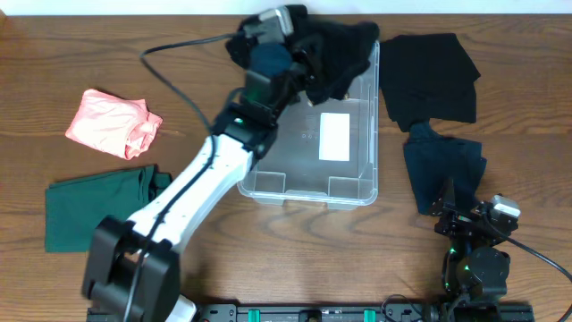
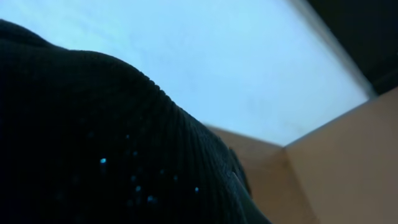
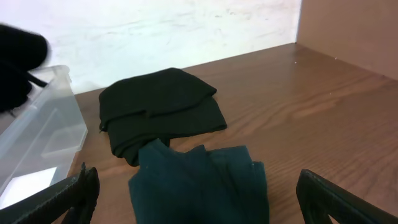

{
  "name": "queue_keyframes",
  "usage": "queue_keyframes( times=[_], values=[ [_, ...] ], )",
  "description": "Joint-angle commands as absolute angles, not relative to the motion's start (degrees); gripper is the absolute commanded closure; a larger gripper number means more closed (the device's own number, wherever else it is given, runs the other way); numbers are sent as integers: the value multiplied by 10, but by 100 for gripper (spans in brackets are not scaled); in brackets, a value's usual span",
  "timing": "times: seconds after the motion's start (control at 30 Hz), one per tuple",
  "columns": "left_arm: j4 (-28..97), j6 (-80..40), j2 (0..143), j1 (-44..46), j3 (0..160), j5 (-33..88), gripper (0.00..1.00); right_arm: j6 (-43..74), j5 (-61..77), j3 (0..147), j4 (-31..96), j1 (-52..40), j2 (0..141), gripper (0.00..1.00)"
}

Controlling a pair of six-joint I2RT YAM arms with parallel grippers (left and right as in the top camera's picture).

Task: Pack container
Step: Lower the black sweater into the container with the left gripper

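The clear rectangular plastic container (image 1: 308,183) stands open side up at the centre of the wooden counter (image 1: 500,36) in the overhead view. Its long axis appears to run from the bottom of the frame towards the top. The white label (image 1: 333,136) on its floor lies the same way.

The left pincer (image 1: 290,40), at the upper centre of the frame, is clamped on a black knitted garment (image 1: 335,54). The garment is bunched over the container's far rim, held in the air above it. In the left wrist view the knit fills the lower left, so the fingers themselves are hidden.

To do this step well, the cloth should likely be carried towards the middle of the container and lowered below the rim before the grip lets go. Otherwise any part draped on the rim may drag the rest out over the wall. Laying it along the long axis would leave room for more.

The right pincer (image 3: 202,199) rests at the lower right with its jaws wide apart, holding nothing. It is just short of a dark teal crumpled cloth (image 3: 199,180). A black folded cloth (image 3: 158,106) lies beyond that.
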State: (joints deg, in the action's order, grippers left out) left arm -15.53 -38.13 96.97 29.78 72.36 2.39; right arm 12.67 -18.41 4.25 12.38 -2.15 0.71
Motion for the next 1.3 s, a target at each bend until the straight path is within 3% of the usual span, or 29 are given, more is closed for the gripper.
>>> queue_keyframes(
  times=[0.0, 0.27, 0.67, 0.8, 1.1, 1.17, 1.23, 1.27],
  values=[
    [-168, -359, 989, 303, 761, 4, 94, 133, -184, 41, 124, -19, 5, 1],
    [-73, -380, 1027, 324, 761, -51, 94, 133, -184, 41, 124, -19, 5, 1],
    [70, -528, 1027, 378, 761, -56, 94, 133, -184, 41, 124, -19, 5, 1],
    [88, -565, 1026, 389, 761, -50, 86, 133, -184, 41, 124, -19, 5, 1],
    [120, -578, 1023, 390, 761, 19, 83, 133, -184, 41, 124, -19, 5, 1],
    [129, -585, 1023, 390, 761, 39, 59, 133, -184, 41, 124, -19, 5, 1],
    [133, -599, 1022, 390, 761, 52, 16, 132, -184, 41, 124, -19, 5, 1],
    [132, -603, 1022, 390, 761, 62, 10, 133, -184, 41, 124, -19, 5, 1]
  ],
)
